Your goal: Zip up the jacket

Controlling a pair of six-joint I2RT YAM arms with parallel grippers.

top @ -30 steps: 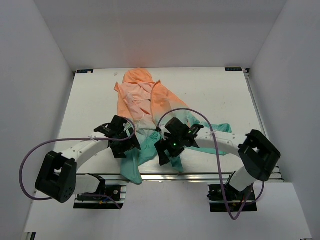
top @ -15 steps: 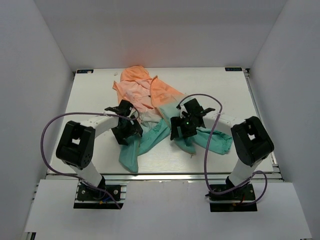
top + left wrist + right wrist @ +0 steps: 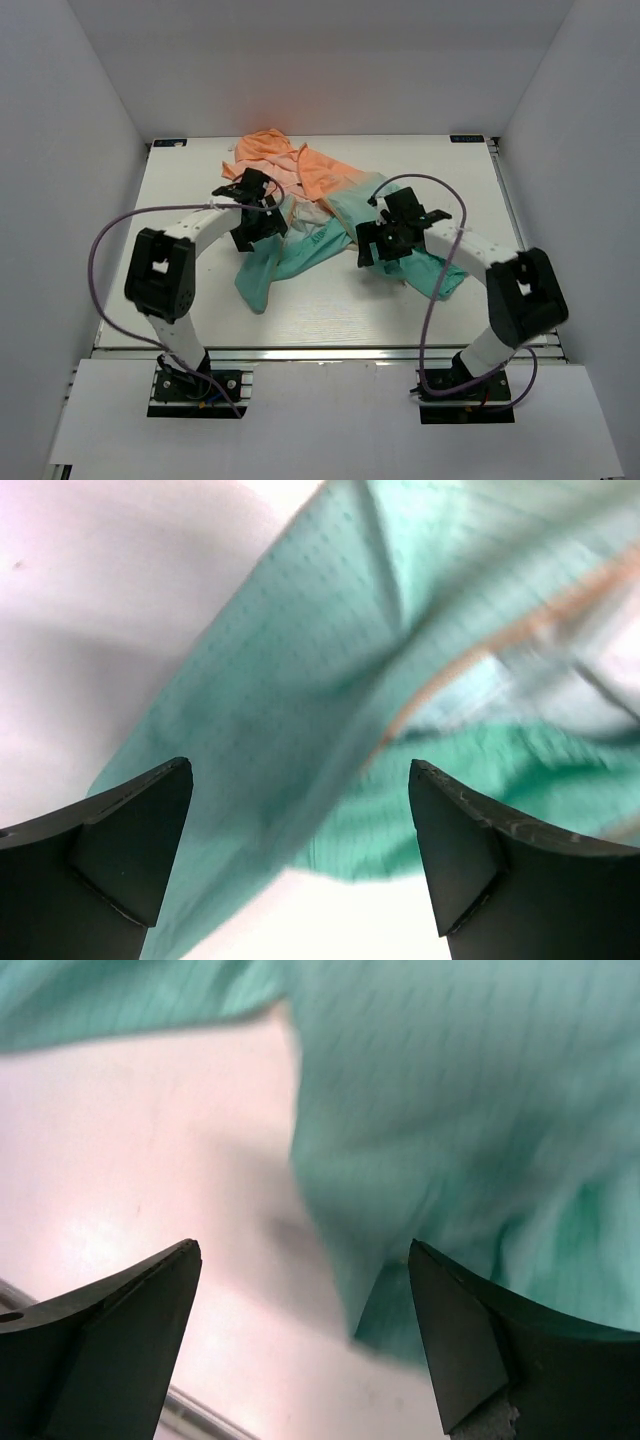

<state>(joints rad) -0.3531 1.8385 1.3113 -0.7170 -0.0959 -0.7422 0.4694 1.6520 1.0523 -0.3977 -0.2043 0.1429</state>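
Note:
The jacket [image 3: 318,185] lies crumpled on the white table [image 3: 180,200], peach-orange at the back and teal toward the front. One teal front panel trails to the front left, a teal sleeve to the right. My left gripper [image 3: 256,226] hovers open over the jacket's left side. In the left wrist view the left gripper [image 3: 300,768] has teal cloth [image 3: 280,680] and an orange-edged seam [image 3: 450,670] below it and nothing between its fingers. My right gripper [image 3: 378,245] is open over the right teal part. In the right wrist view the right gripper [image 3: 305,1248] is empty above a teal fold [image 3: 450,1110].
White walls close in the table at the back and on both sides. A metal rail [image 3: 320,352] runs along the table's front edge, and purple cables [image 3: 100,250] loop beside each arm. Bare tabletop [image 3: 150,1140] shows under the right gripper.
Both arms have reached further toward the back of the table, away from their bases. The jacket now lies further back, with its teal part more spread out. Both grippers stayed open.

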